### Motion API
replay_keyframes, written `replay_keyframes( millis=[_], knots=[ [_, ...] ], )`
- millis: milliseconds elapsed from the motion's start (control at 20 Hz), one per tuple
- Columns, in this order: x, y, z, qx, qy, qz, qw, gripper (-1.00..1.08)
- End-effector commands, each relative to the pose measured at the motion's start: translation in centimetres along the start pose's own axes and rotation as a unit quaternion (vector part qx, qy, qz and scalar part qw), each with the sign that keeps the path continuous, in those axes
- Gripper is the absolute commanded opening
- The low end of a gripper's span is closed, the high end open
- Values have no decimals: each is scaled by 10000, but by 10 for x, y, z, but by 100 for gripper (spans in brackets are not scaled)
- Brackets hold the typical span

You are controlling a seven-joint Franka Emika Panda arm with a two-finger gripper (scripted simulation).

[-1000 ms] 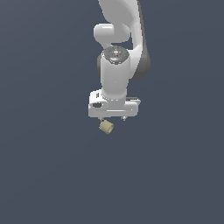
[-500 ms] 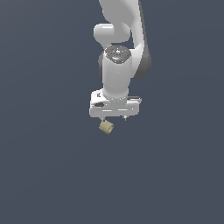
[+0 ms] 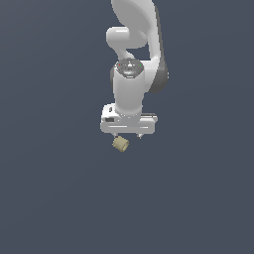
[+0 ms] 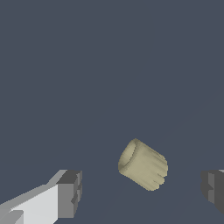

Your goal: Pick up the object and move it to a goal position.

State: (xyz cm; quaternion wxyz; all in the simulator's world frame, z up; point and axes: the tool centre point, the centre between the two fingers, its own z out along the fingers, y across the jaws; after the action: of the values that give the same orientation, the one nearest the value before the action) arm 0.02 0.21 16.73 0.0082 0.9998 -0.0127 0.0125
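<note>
- Here, I am hovering the claw (image 4: 140,192), spread wide, above the object (image 4: 143,164).
- Lying tilted, it is sitting between the fingers (image 4: 70,194), untouched, awaiting a grasp.

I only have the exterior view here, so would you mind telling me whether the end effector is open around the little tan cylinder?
Observer: Yes, in the wrist view the end effector is open, with one finger on either side of the tan cylinder and neither touching it.
Operator: Thank you. Is the cylinder standing upright?
Observer: No, it lies tipped on its side, one round end face turned partly towards the wrist camera.
Operator: Is it centred between the fingers?
Observer: Not quite; it sits nearer the finger at the wrist picture's edge.
</note>
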Motion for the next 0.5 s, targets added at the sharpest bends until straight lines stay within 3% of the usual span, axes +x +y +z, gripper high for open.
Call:
replay_keyframes(
  millis=[0, 200, 450],
  knots=[
    [-4, 3, 8, 16, -17, 275, 9996, 100],
    [-12, 9, 24, 41, -48, 844, 9964, 100],
    [-24, 18, 45, 57, -91, 1648, 9863, 100]
  ],
)
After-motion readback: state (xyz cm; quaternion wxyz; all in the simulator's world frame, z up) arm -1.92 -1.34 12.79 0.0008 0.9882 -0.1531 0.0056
